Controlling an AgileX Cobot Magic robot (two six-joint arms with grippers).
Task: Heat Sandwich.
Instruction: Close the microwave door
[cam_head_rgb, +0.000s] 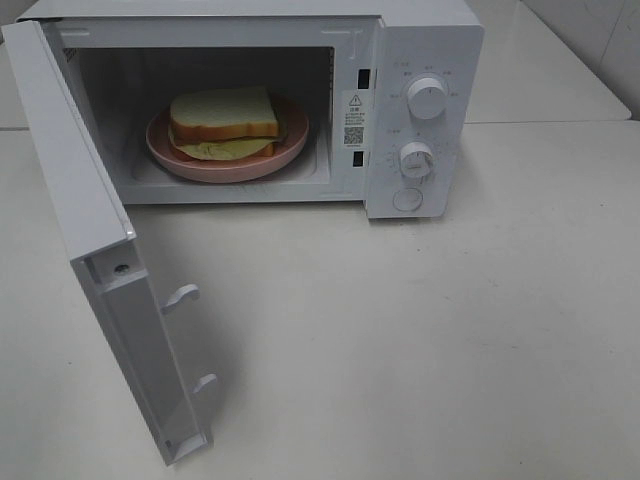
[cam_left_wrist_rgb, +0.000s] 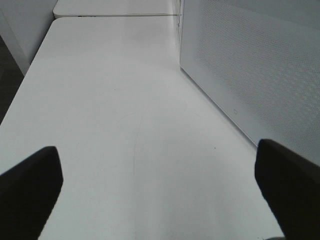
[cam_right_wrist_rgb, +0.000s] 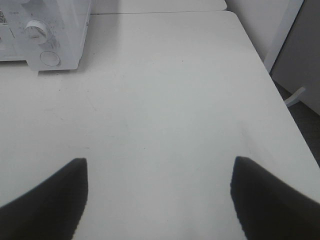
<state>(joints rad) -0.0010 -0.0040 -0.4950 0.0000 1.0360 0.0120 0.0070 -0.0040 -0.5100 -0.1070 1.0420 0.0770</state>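
Both open wide, empty: left gripper, right gripper, over white table; sandwich inside open microwave.

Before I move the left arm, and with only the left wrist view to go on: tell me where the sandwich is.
Observer: The sandwich can't be located from the left wrist view, which doesn't show it.
Operator: Report the door.
Observer: The door stands wide open, hinged on the left side of the high view.
Operator: Now give me the right gripper.
Observer: The right gripper has its fingers apart over bare table, with nothing between them.
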